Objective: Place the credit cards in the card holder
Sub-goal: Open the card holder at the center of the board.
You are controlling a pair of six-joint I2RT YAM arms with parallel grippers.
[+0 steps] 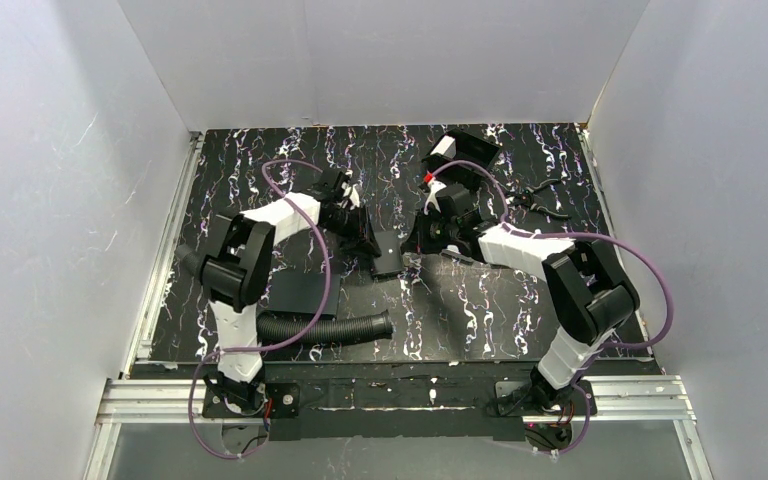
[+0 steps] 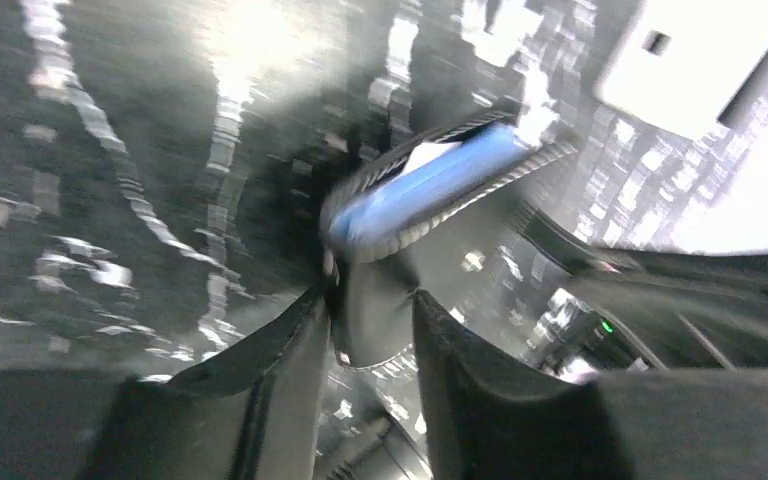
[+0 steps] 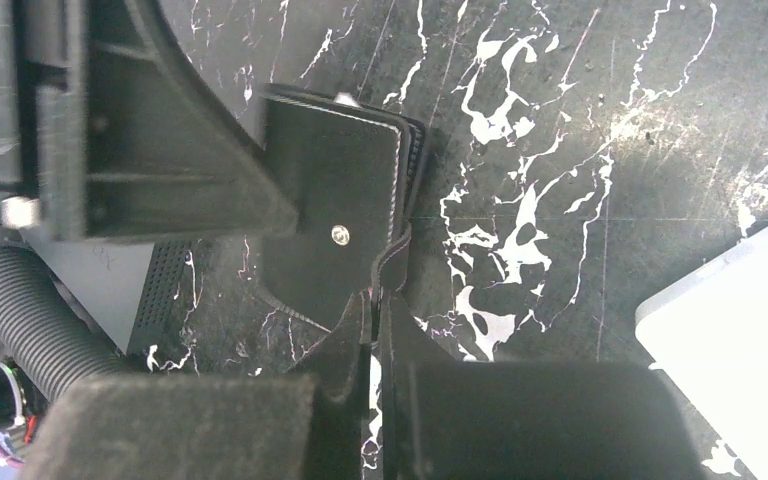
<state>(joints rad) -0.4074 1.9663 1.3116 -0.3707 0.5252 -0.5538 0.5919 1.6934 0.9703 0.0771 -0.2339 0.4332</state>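
Card holder [image 1: 388,256], black stitched leather, is at the middle of the white-veined black surface [image 1: 480,300], between my two arms. My left jaws stand narrowly apart around one dark flap of it; the blur keeps me from telling whether they pinch it. A blue credit card [image 2: 430,185] shows edge-on inside the fold. A round metal snap [image 3: 339,234] marks the cover. My right jaws are clamped tight on the closing tab [image 3: 393,262].

Matt black stitched leather-look card holder [image 3: 345,190], shiny metal snap [image 3: 339,234], glossy marbled tabletop [image 3: 560,150], ribbed plastic hose [image 3: 20,310]
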